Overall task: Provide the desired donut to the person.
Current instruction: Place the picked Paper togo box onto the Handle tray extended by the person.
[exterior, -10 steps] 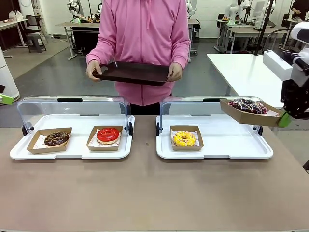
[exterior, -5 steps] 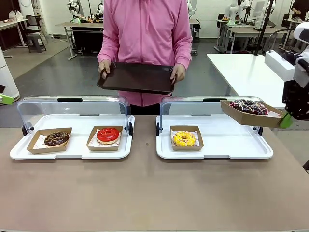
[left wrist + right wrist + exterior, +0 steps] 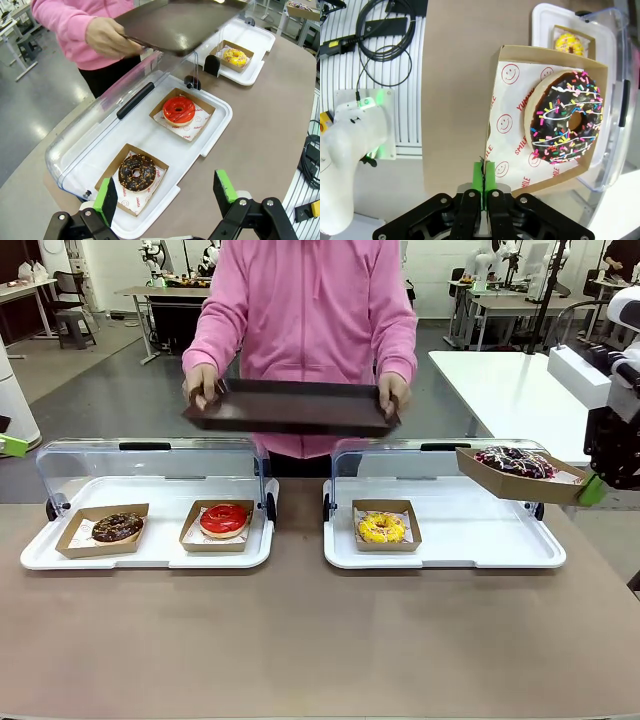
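Observation:
The person (image 3: 305, 310) in a pink hooded top stands at the far side and holds a dark brown serving tray (image 3: 290, 407) level with both hands, above the display cases. My right gripper (image 3: 592, 488) is shut on the edge of a cardboard tray (image 3: 505, 478) that carries a chocolate donut with coloured sprinkles (image 3: 513, 460). It hangs over the right end of the right case. The right wrist view shows the pads (image 3: 484, 180) pinching the tray's rim, with the sprinkled donut (image 3: 567, 117) beyond. My left gripper (image 3: 167, 192) stands open with nothing in it, raised off the left end of the left case.
Two white display cases with raised clear lids stand on the brown table (image 3: 300, 640). The left case (image 3: 150, 558) holds a chocolate donut (image 3: 118, 527) and a red glazed donut (image 3: 224, 519). A yellow donut (image 3: 381, 528) lies in the right case (image 3: 450, 555).
The person has brought the dark tray forward and lower and levelled it. My right gripper with the sprinkled donut has barely moved.

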Controlling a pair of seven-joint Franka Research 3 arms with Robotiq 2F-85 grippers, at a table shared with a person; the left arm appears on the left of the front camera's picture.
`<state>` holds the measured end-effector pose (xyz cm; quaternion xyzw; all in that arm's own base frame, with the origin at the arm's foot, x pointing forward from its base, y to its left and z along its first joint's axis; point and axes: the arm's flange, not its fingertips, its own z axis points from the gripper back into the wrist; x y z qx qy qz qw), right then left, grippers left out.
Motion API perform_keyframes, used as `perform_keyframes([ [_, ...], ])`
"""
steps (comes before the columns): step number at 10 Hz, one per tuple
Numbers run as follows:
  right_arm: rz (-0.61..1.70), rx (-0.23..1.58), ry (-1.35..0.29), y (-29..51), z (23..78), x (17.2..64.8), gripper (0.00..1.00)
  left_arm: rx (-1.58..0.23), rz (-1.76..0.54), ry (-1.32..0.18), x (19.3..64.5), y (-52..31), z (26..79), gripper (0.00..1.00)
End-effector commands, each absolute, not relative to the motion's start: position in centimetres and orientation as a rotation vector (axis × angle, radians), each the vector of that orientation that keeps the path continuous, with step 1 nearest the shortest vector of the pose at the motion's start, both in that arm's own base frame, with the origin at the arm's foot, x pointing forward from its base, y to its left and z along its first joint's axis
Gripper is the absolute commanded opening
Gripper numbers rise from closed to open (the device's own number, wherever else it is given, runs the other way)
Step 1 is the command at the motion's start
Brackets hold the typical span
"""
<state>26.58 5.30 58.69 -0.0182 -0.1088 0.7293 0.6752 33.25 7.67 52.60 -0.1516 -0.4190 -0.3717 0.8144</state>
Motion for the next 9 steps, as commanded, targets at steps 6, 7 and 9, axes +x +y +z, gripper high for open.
perform_keyframes([
  [6,1.628,-0.060,-0.233,5.13,58.31,26.50,0.00,-0.334,-0.797,-0.902,33.30,7.70,52.55,1.00],
  [7,1.628,-0.060,-0.233,5.13,58.31,26.50,0.00,-0.334,-0.797,-0.902,33.30,7.70,52.55,1.00],
  [9,1.628,-0.060,-0.233,5.13,58.31,26.50,0.00,-0.334,-0.797,-0.902,33.30,7.70,52.55,1.00],
])
